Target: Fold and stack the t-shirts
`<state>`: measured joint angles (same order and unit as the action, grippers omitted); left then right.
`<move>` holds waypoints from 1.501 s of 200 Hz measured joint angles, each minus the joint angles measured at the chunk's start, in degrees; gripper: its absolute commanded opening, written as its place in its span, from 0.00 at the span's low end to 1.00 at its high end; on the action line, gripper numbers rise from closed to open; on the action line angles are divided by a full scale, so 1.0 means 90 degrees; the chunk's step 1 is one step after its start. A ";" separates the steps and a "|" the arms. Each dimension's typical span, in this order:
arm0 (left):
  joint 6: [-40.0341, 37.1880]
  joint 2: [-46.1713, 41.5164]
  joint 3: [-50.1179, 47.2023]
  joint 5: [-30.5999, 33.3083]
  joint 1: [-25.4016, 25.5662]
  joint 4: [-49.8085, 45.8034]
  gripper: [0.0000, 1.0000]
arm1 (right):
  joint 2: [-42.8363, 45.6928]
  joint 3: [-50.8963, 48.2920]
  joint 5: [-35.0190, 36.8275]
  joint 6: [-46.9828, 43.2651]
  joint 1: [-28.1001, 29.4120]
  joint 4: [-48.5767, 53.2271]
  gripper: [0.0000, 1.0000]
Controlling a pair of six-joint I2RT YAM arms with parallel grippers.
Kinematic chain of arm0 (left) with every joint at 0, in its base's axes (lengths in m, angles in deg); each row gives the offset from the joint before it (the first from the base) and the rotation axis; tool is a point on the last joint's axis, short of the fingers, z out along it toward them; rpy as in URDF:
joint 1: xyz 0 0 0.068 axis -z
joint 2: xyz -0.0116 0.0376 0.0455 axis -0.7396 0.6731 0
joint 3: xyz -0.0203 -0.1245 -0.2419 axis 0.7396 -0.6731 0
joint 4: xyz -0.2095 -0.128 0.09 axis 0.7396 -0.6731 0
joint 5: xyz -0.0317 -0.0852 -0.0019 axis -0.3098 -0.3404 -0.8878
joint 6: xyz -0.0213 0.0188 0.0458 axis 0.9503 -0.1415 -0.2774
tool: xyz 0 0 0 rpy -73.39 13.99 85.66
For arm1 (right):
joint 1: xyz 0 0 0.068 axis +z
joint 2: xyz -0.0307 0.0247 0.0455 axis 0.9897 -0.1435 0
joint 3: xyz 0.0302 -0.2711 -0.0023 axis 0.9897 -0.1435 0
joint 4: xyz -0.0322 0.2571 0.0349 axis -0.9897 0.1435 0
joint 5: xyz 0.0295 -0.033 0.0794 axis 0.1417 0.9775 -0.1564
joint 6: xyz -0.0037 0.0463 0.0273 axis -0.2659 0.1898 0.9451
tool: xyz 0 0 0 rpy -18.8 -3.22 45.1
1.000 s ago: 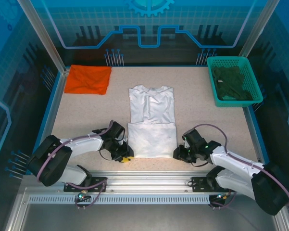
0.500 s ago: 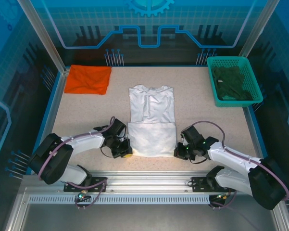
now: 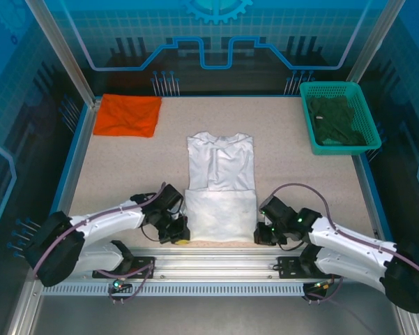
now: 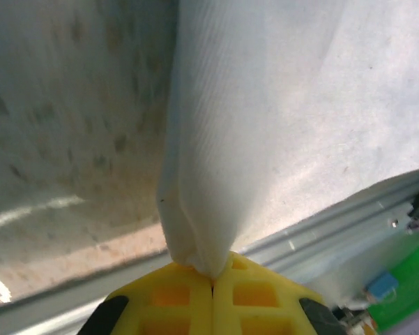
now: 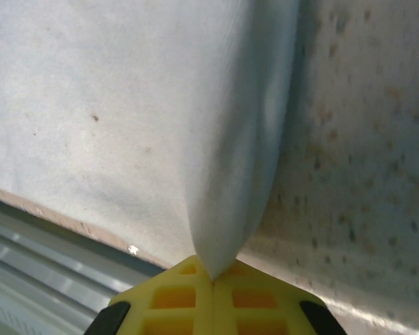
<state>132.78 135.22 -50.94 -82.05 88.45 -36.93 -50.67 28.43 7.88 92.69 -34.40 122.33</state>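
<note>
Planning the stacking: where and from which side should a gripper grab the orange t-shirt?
The orange t-shirt lies folded flat in the far-left corner of the table, so its near edge is probably best, pinched at the corners from the arms' side.

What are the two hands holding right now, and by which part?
Both are shut on the white t-shirt: the left hand pinches its near left corner, the right hand its near right corner.

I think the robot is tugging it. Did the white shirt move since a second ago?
Yes. The white shirt slid nearer the metal rail at the front, with the left gripper and right gripper pinching its near corners.
</note>
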 measured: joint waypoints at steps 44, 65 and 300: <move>0.0393 -0.1008 -0.0095 -0.0544 0.0189 -0.0355 0.00 | 0.0631 0.0041 0.0005 0.0391 0.0508 0.0663 0.00; 0.0403 -0.1231 -0.0002 -0.0653 0.0112 -0.0644 0.00 | 0.0648 0.0342 0.0046 0.0459 0.0573 0.1008 0.00; -0.0612 0.4148 0.6662 -0.0843 -0.3599 -0.1039 0.00 | -0.7169 1.0105 -0.0607 -0.1331 -0.3330 0.2361 0.00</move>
<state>127.27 172.56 9.01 -89.63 56.06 -46.29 -115.19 119.37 2.42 80.71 -64.36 143.58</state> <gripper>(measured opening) 0.060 0.060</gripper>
